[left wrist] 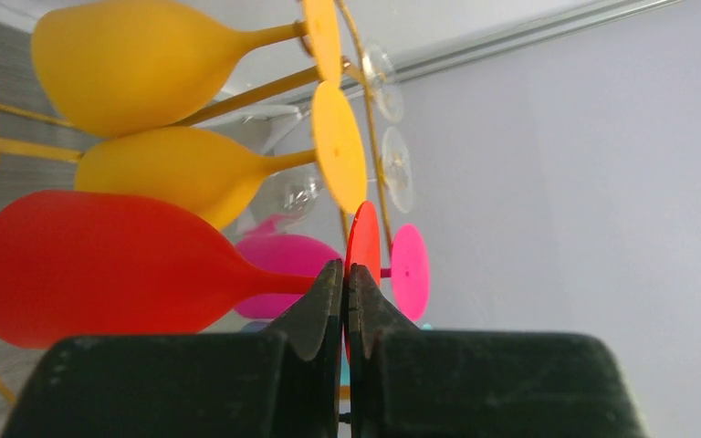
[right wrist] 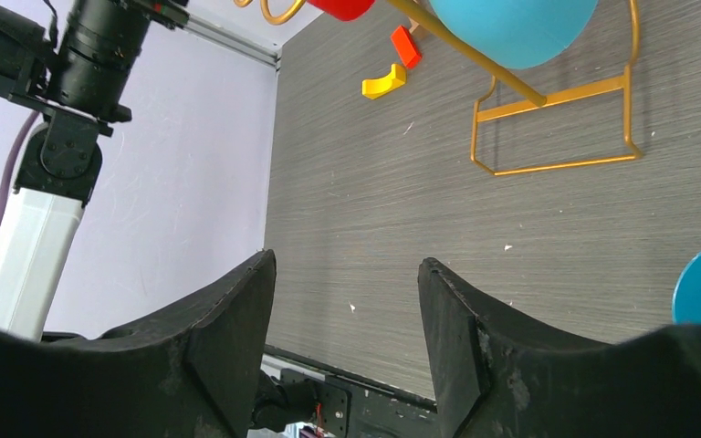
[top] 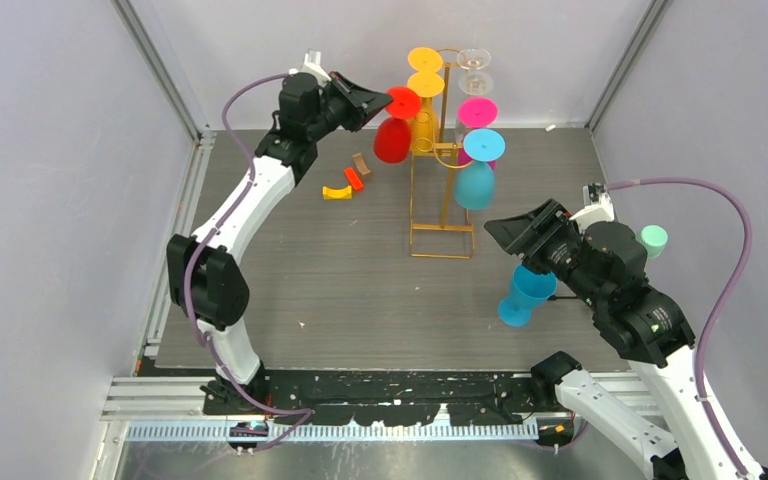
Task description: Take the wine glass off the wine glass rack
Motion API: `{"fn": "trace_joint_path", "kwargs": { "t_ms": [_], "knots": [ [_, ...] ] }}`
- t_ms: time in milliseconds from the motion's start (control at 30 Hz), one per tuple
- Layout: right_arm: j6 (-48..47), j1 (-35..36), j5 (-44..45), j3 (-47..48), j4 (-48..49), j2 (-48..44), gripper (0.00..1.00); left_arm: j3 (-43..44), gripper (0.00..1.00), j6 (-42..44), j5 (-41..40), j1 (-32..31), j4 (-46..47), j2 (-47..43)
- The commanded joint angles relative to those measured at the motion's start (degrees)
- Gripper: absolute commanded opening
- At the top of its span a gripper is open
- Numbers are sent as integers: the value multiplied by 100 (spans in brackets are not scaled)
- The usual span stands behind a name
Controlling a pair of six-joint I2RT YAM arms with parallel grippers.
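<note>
Wine glass [left wrist: 100, 269], the red one, is pinched by the edge of its foot; the left hand [left wrist: 345, 272] is closed on it, fingers nearly touching with just the thin foot between them. It hangs bowl-down on the left side of the gold rack [right wrist: 475, 55], near the top; can't really tell if the foot is sitting in a hook or already free of it, the wire is hidden behind the foot.

Right next to it on the same side are two yellow glasses, one [left wrist: 173, 169] just above the red one and another [left wrist: 137, 59] above that; a pink glass [left wrist: 283, 260] peeks out from behind on the far side of the rack, and a clear glass [top: 475, 60] hangs at the very top on the right; lower on the right side hangs a teal glass [top: 475, 183], bowl down too.

The rack stands upright on the grey tabletop [right wrist: 374, 210], roughly in the middle toward the back; off to its left lie three small blocks close together: a yellow curved block [top: 337, 193], a red block [top: 354, 179] and a brown block [top: 362, 163].

Right hand [right wrist: 345, 265] is wide open with nothing between the fingers, hovering to the right of the rack's base and apart from it; under that arm a blue glass [top: 527, 292] sits on the tabletop, and a small mint-green cup [top: 652, 240] is just beyond the arm on the right.
</note>
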Motion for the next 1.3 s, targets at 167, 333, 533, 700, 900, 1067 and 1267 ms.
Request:
{"fn": "trace_joint_path", "kwargs": {
  "t_ms": [167,333,533,700,900,1067,1267],
  "knots": [
    [-66,-15,-553,-73,788,-27,68,-1759,0,-86,108,219,763,-1784],
    [135,-19,-1076,-312,1394,101,71,-2814,0,-372,288,224,874,-2936],
    [789,-11,-1715,-1036,2524,267,75,-4242,0,-1411,316,242,1149,-4167],
    [1352,219,-1895,-1701,3439,266,78,-4971,0,-2731,560,121,1842,-4692],
    [1806,787,-1585,-2157,4479,273,83,-5259,0,-3826,363,-100,2452,-5130],
    [1864,1197,-1316,-2452,5339,264,84,-5173,0,-3610,61,-276,1927,-5467],
    [1628,1441,-907,-2590,5389,124,84,-5282,0,-3772,-86,-339,1882,-5699]
  ]
}}
